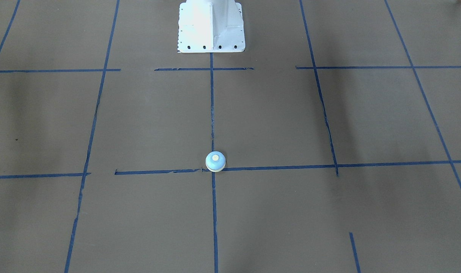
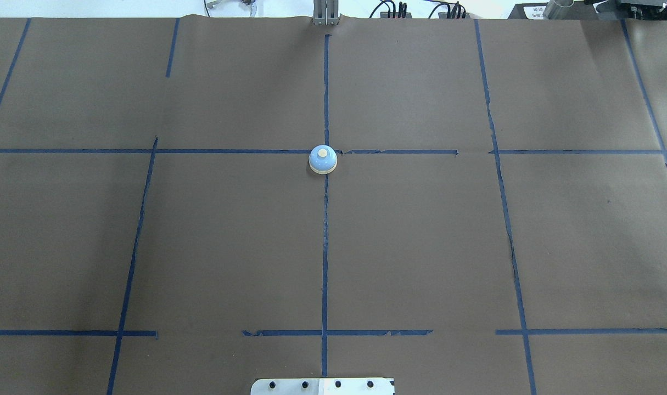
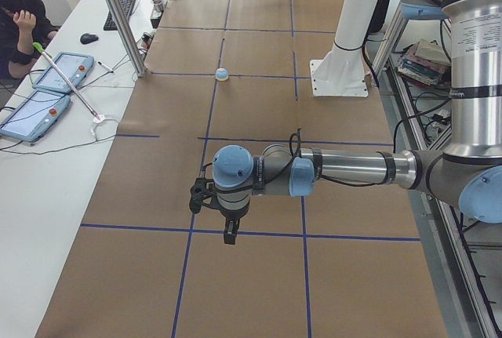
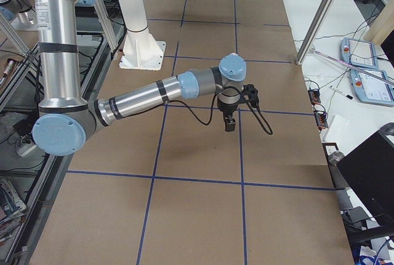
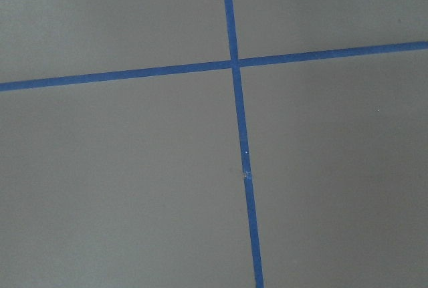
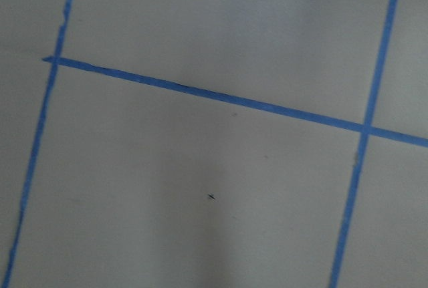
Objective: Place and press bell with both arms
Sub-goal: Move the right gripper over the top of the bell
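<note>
The small light-blue bell with a cream base and button stands upright on the brown table where two blue tape lines cross. It also shows in the overhead view and, far off, in the exterior left view. My left gripper shows only in the exterior left view, hanging above the table far from the bell. My right gripper shows only in the exterior right view, also above the table. I cannot tell whether either is open or shut. Both wrist views show only paper and tape.
The white bolted pedestal stands at the robot's edge of the table, in line with the bell. A metal post, tablets and a seated operator are beyond the table's far side.
</note>
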### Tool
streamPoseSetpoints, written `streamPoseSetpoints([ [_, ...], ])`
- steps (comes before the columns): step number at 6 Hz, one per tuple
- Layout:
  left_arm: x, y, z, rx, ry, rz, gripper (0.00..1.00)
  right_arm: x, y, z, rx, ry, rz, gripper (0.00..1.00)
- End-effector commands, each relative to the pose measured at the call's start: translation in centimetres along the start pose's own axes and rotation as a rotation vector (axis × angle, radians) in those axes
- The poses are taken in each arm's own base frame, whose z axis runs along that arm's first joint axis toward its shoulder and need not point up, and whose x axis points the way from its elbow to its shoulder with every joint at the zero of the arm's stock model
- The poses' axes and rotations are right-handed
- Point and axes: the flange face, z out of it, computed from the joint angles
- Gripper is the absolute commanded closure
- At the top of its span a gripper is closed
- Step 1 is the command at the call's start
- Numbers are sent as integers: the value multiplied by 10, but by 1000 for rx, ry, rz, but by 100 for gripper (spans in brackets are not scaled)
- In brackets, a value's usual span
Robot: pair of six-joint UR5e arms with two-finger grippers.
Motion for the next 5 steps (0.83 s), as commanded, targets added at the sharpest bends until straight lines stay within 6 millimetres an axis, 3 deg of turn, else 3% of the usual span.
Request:
streamPoseSetpoints([
  [1,0,1,0,0,-1,1,0,-154,-59,28,-22,-62,-22,0],
  [2,-1,1,0,-1,-1,-1,0,-249,-73,50,-11,-41,22,0],
  [3,0,1,0,0,-1,0,0,-336,-74,80,53,33,80,0],
  [4,-1,1,0,-1,-1,-1,0,-396,-78,103,81,57,136,0],
  [5,0,1,0,1,0,0,0,-470,-111,126,53,56,155,0],
])
